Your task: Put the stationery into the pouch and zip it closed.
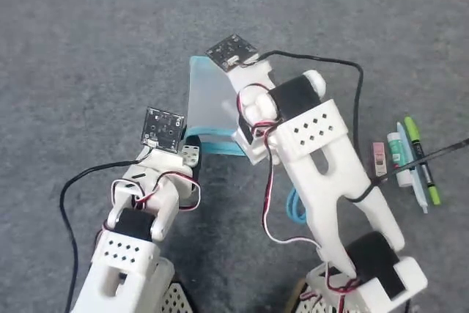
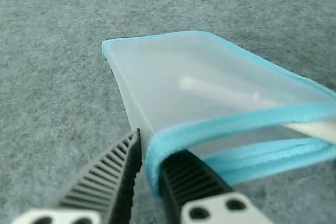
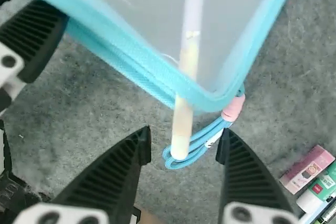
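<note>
Pinching the pouch (image 2: 210,77) by its rim, left tool (image 2: 152,149) is clamped; right tool (image 3: 185,131) gapes.

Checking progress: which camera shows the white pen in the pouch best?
Right wrist view: the white pen crosses the pouch mouth, end sticking out. Left wrist view shows it through the pouch wall; high view: an arm covers it.

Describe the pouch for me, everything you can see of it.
The pouch is frosted, see-through plastic edged with a light-blue zipper, resting on the grey mat. Its mouth is open, and the left gripper is clamped on the zipper edge at one corner. A white pen sits partly inside, its end poking out within the open right gripper. A coiled light-blue cord with a pink piece lies on the mat beyond the other corner.
</note>
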